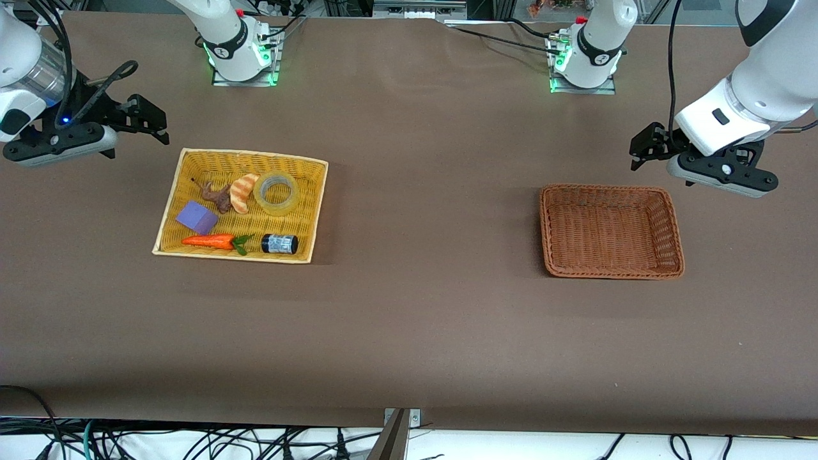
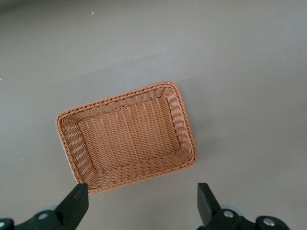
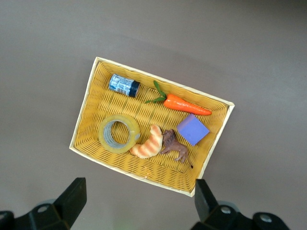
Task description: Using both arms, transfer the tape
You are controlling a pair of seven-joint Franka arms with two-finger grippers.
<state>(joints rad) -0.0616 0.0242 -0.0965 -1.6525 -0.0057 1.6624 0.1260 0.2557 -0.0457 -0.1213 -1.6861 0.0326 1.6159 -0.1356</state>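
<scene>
The tape [image 1: 277, 206], a yellowish clear roll with a grey core, lies flat in the yellow basket [image 1: 249, 154], beside a toy croissant [image 1: 243, 192]. It also shows in the right wrist view [image 3: 102, 134]. My right gripper [image 1: 150, 122] is open and empty, up in the air over the table beside the yellow basket, toward the right arm's end; its jaws [image 3: 139, 196] stand wide apart. My left gripper [image 1: 644, 148] is open and empty, in the air beside the brown basket [image 1: 610, 188], toward the left arm's end; the left wrist view [image 2: 143, 201] shows the wide gap.
The yellow basket [image 3: 82, 120] also holds a black jar [image 1: 279, 243], a toy carrot [image 1: 209, 241], a purple block [image 1: 197, 216] and a brown toy animal [image 1: 218, 197]. The brown basket [image 2: 115, 98] holds nothing. Brown table cloth lies between the two baskets.
</scene>
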